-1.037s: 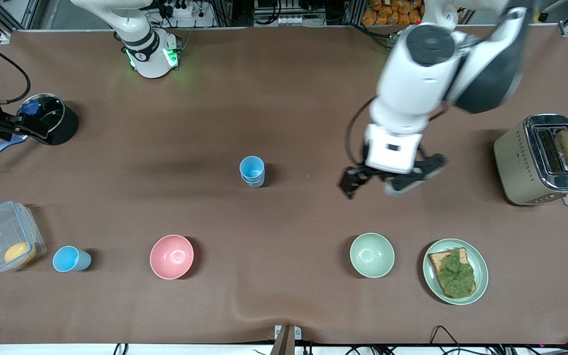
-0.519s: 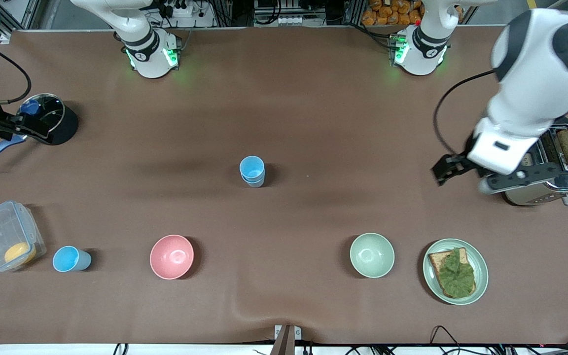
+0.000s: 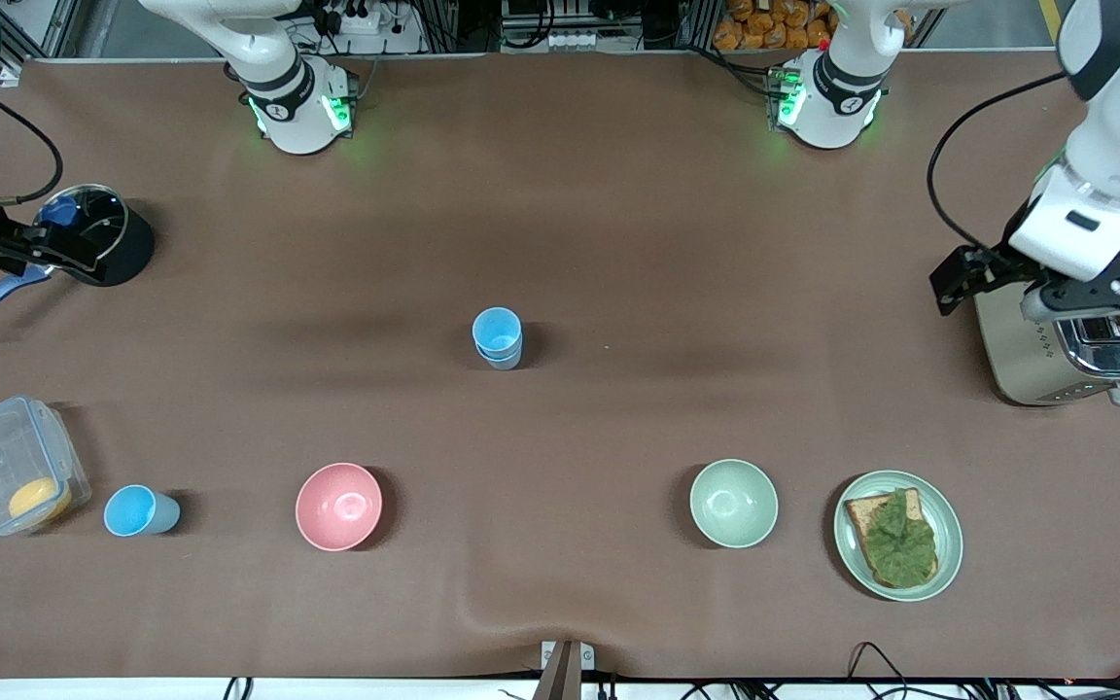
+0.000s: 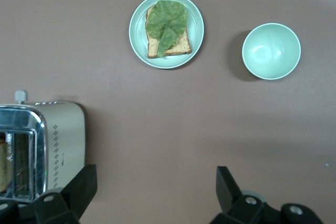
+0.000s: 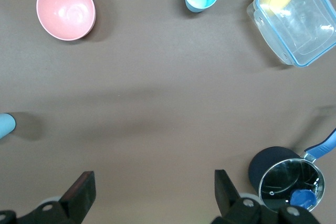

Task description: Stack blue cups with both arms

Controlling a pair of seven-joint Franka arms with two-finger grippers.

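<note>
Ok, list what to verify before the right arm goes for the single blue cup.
1. Lone blue cup upright, mouth up, beside the clear container but apart from it: ok.
2. Cup stack upright at mid-table, nothing touching it: ok.
3. Right claw open and empty, by the black pot: ok.
4. Left claw open and empty, over the toaster, away from the stack: ok.
5. Pink bowl apart from the lone cup: ok.
6. All cups stacked: not ok.

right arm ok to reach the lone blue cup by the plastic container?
Probably yes: the right gripper is open, and the lone blue cup stands upright apart from the plastic container and pink bowl.
</note>
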